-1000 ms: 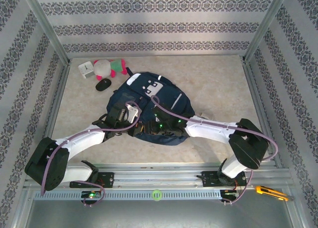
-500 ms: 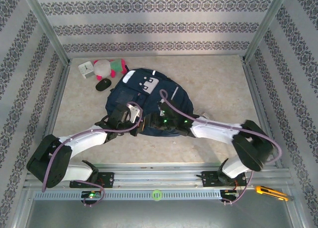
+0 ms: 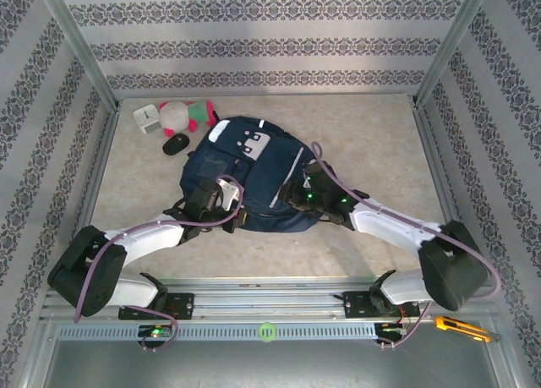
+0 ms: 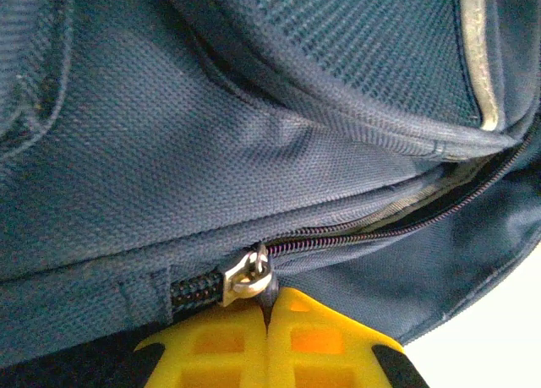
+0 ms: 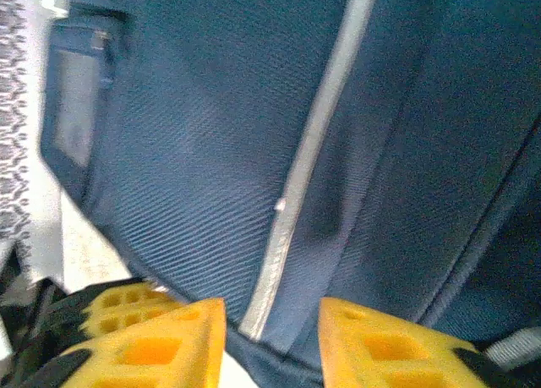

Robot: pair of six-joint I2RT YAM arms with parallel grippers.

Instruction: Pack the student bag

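The student bag (image 3: 249,177), a navy backpack with grey-white patches, lies in the middle of the table. My left gripper (image 3: 209,204) sits at its near left edge. In the left wrist view the yellow fingers (image 4: 211,341) of that gripper (image 4: 269,320) are shut on the dark zip pull just below the silver slider (image 4: 247,278); the zip runs off to the right, partly parted. My right gripper (image 3: 297,198) is at the bag's near right side. Seen from the right wrist, this gripper (image 5: 270,337) is open, with navy fabric and a pale stripe (image 5: 296,210) between its fingers.
At the back left lie a pink and green plush toy (image 3: 182,113), a small white cube (image 3: 146,117) and a black mouse (image 3: 175,144). A yellow utility knife (image 3: 461,327) rests on the front rail at the right. Metal frame posts border the table.
My right arm has swung right, its gripper going from the bag's near middle to its right side. The bag has shifted slightly back. The left gripper stays shut on the zip pull.
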